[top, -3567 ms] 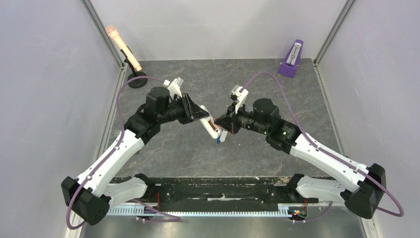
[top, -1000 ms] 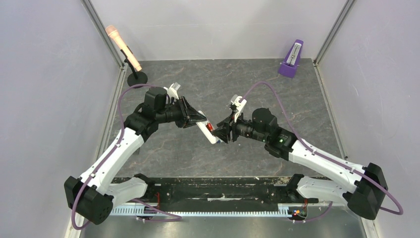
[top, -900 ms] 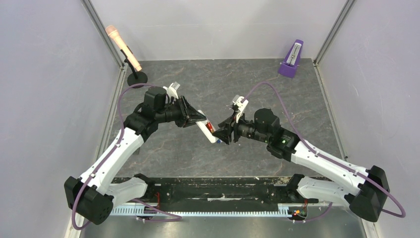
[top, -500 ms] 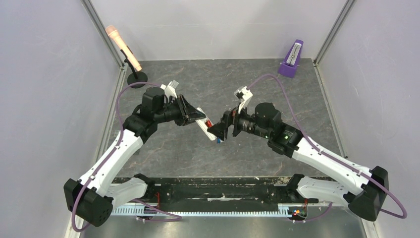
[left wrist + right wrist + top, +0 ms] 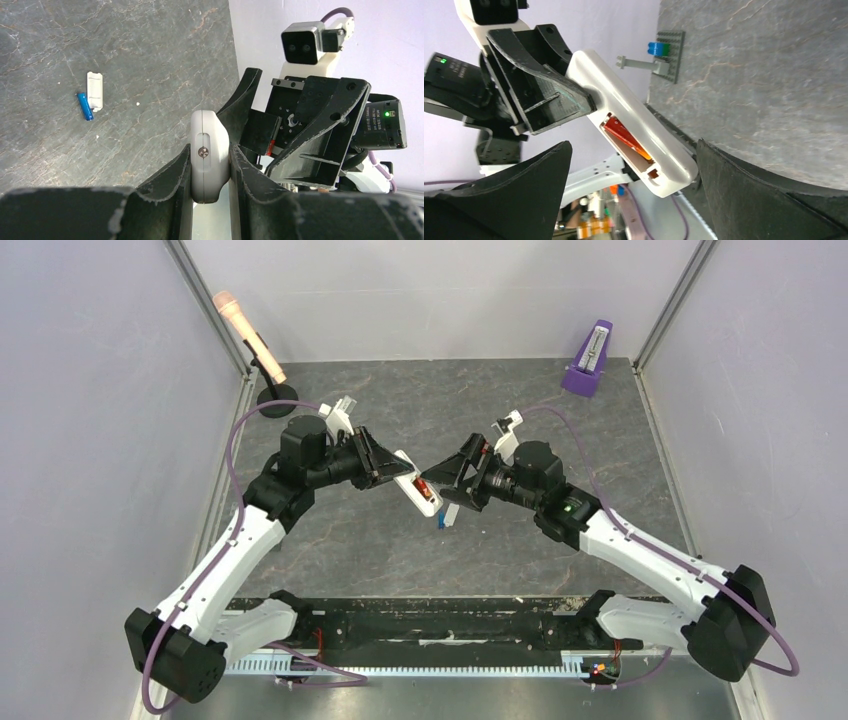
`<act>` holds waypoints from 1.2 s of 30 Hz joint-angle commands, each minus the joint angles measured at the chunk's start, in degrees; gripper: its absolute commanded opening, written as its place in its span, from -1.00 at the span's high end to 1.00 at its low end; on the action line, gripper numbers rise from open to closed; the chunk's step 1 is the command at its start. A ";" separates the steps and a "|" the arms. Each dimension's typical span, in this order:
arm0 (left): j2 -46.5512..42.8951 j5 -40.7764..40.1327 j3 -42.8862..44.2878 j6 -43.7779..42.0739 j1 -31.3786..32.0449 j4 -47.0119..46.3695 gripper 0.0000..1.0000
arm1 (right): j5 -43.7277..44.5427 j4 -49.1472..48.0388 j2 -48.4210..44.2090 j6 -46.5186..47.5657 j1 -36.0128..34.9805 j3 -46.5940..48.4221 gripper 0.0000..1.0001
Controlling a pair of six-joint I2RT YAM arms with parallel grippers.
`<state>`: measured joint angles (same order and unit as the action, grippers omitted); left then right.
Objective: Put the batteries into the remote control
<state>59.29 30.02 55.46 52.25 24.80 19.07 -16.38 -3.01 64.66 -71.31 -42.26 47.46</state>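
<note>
My left gripper (image 5: pixel 400 472) is shut on one end of the white remote control (image 5: pixel 417 492), held above the table with its open battery bay facing the right arm. A red-orange battery (image 5: pixel 626 136) lies tilted in the bay of the remote control (image 5: pixel 639 125). My right gripper (image 5: pixel 447 487) stands wide open at the remote's free end, its fingers (image 5: pixel 764 195) on either side and not closed on it. The blue battery (image 5: pixel 84 106) lies on the table beside the white battery cover (image 5: pixel 94 90). In the left wrist view the remote control (image 5: pixel 209 150) sits between the black fingers (image 5: pixel 170 180).
A purple metronome (image 5: pixel 590 360) stands at the back right corner and a microphone on a stand (image 5: pixel 245 335) at the back left. Grey walls close in the table on three sides. A small dark plate with blue and green pieces (image 5: pixel 669 55) lies near the table's edge.
My right gripper has opened wide and turned at the remote's end. The red-orange battery stays in the bay. My left arm has kept hold of the remote.
</note>
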 commanded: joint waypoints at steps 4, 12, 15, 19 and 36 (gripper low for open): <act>-1.25 0.14 0.17 -2.30 -0.35 -4.04 0.96 | -2.85 -8.37 0.18 -14.10 0.25 -2.77 -0.96; -1.78 1.88 -0.09 -4.39 -0.35 -4.73 0.96 | -3.63 -12.36 1.55 -19.69 0.25 -5.72 -0.90; -1.81 2.52 -0.34 -4.78 -0.35 -5.34 0.96 | -3.95 -12.11 2.37 -19.66 0.24 -5.37 -0.85; -1.89 3.57 -0.70 -5.37 -0.35 -5.66 0.96 | -4.39 -11.94 3.27 -19.57 0.29 -5.28 -0.79; -2.40 3.31 -1.72 -5.42 -0.36 -4.79 0.96 | -6.12 -14.13 5.30 -20.34 0.26 -5.85 -0.49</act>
<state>58.19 33.12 53.19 47.83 24.75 16.14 -21.26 -13.89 69.93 -90.89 -41.78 41.85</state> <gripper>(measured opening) 0.310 0.787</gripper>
